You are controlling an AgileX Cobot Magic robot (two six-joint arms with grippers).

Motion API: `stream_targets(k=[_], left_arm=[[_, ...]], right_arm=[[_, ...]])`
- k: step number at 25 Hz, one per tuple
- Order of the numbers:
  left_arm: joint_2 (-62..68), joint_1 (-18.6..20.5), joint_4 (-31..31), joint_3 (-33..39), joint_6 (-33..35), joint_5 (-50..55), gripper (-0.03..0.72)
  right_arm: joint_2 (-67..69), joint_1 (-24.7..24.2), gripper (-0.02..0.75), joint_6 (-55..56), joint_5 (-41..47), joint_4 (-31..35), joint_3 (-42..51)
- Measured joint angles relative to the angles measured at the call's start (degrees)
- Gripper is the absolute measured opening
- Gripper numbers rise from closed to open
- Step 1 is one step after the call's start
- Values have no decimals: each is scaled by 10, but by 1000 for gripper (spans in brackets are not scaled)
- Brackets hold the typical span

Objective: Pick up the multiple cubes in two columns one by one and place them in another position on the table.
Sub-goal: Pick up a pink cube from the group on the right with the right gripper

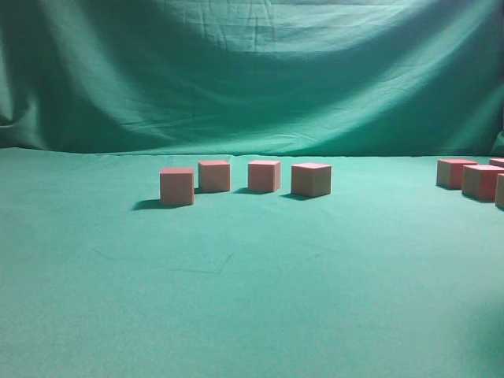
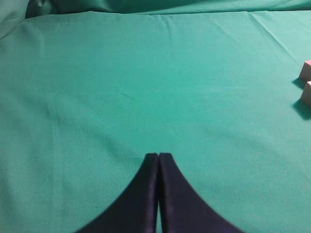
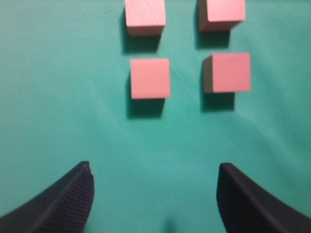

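Several pinkish-red cubes stand on the green table (image 1: pixel 252 299). In the exterior view a loose row holds four cubes, and more cubes (image 1: pixel 480 181) sit at the right edge. No gripper shows in that view. In the right wrist view my right gripper (image 3: pixel 154 167) hangs open and empty above bare cloth, with cubes in two columns beyond it; the nearest pair are a left cube (image 3: pixel 150 78) and a right cube (image 3: pixel 227 72). My left gripper (image 2: pixel 158 154) is shut on nothing, with two cubes (image 2: pixel 306 93) far to its right.
A wrinkled green backdrop cloth (image 1: pixel 252 71) hangs behind the table. Broad bare cloth lies in front of the cube row and on the left of the table.
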Motion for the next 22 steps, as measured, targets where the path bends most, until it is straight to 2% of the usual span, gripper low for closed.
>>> stream_targets(k=[5, 12, 22], left_arm=[[0, 0, 0, 0, 0, 0, 0], [0, 0, 0, 0, 0, 0, 0], [0, 0, 0, 0, 0, 0, 0]], right_arm=[[40, -5, 517, 0, -60, -1, 0], [85, -59, 517, -16, -104, 19, 1], [94, -60, 517, -30, -181, 30, 1]])
